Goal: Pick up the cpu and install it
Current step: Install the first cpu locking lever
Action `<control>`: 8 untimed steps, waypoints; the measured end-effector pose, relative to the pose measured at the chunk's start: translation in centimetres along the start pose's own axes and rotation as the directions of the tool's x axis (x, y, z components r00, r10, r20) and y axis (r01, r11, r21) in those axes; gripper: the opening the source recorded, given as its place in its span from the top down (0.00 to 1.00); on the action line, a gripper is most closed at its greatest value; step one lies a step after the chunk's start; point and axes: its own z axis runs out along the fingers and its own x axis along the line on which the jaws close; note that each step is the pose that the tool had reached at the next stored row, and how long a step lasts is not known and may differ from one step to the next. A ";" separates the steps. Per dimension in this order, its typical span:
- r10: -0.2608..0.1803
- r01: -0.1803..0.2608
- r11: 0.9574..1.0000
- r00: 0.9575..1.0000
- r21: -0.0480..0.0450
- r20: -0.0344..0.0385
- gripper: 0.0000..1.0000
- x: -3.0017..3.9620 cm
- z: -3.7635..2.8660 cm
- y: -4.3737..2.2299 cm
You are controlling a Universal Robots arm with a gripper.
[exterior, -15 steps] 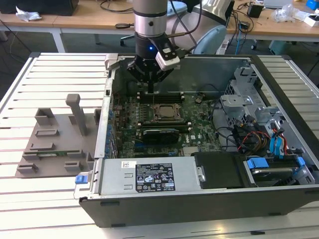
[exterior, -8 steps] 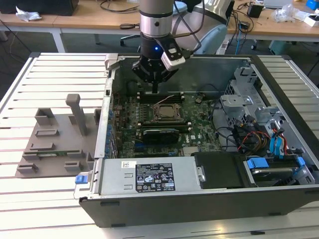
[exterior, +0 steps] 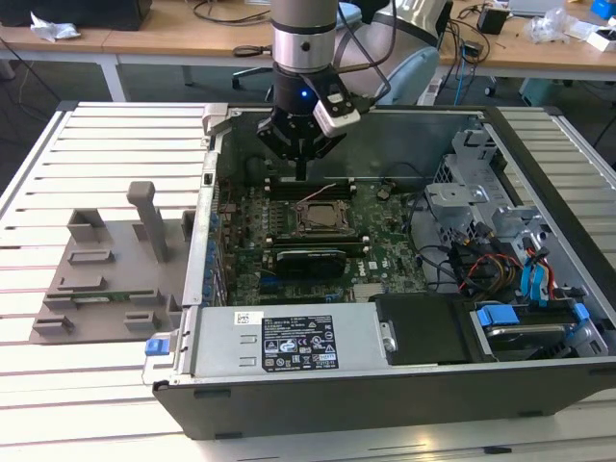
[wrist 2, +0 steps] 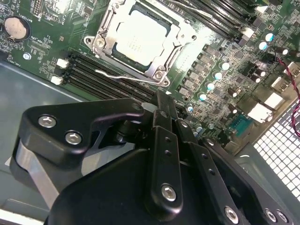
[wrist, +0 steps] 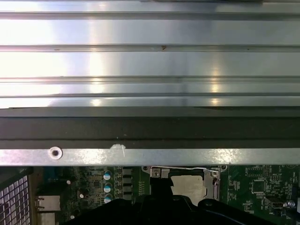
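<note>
Hovering: black hand (exterior: pixel 302 175), fingers pressed together, empty | flat silvery square cpu (wrist 2: pixel 140 32) seated in metal-framed socket (wrist 2: pixel 166 58)

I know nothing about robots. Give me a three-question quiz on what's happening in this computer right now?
1. True or false: the gripper is holding the cpu.
2. Where does the cpu lie? A. in the socket on the motherboard; B. on the floor; C. on a chair.
3. In the exterior view, on which side of the computer case does the grey fixture plate sit?

Key: 1 false; 2 A; 3 the exterior view's left.
</note>
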 end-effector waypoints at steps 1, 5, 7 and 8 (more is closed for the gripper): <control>0.000 0.000 1.000 1.000 0.000 0.000 0.89 0.00 0.02 0.00; 0.001 -0.001 1.000 1.000 -0.025 0.000 0.89 0.01 0.46 0.03; 0.001 -0.001 0.999 1.000 -0.042 -0.001 0.89 0.01 0.58 0.04; 0.001 -0.001 0.999 1.000 -0.048 -0.001 0.89 0.02 0.65 0.04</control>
